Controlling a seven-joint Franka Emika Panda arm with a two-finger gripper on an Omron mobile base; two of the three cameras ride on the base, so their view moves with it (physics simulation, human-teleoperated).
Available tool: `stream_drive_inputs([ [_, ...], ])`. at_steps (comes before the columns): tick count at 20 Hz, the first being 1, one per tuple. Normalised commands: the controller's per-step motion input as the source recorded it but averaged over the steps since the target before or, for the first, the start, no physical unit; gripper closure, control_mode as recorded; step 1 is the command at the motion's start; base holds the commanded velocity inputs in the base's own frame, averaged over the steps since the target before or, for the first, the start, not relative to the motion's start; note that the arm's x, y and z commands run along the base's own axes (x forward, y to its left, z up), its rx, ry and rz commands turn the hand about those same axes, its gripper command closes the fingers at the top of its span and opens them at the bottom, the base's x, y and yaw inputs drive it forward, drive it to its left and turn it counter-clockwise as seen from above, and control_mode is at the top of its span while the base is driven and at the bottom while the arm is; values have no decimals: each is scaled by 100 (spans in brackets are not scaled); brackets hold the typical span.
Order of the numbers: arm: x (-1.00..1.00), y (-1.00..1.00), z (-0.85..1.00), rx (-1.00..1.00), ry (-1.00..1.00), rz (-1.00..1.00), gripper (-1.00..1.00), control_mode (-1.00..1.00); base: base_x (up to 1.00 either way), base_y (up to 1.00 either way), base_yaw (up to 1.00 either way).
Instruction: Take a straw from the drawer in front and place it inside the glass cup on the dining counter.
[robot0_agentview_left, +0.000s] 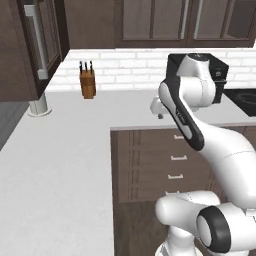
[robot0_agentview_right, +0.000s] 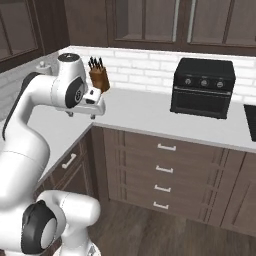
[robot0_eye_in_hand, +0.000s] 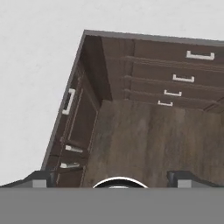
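Task at its outset: the gripper (robot0_eye_in_hand: 113, 177) hangs spread and empty above the floor (all visible drawers shut, including the top drawer (robot0_agentview_right: 167, 145) ahead), so opening it, fetching the straw and cupping it remain.

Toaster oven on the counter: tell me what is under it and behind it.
The black toaster oven stands on the white worktop, above a stack of closed dark drawers. Behind it is white brick backsplash. Drawer contents are hidden by their shut fronts.
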Motion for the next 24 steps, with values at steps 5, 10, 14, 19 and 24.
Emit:
stream_drive_inputs([
  [5, -8, -1, 0, 34, 0, -16, -100, -100, 0, 0, 0],
  [10, -10, -44, -12, 44, 0, -1, -100, -100, 0, 0, 0],
  [14, 9, -57, -46, 41, 1, 0, -100, -100, 0, 0, 0],
  [19, 40, -41, -71, 38, 2, 1, -100, -100, 0, 0, 0],
  [24, 24, -7, -89, 29, 0, 10, -100, -100, 0, 0, 0],
])
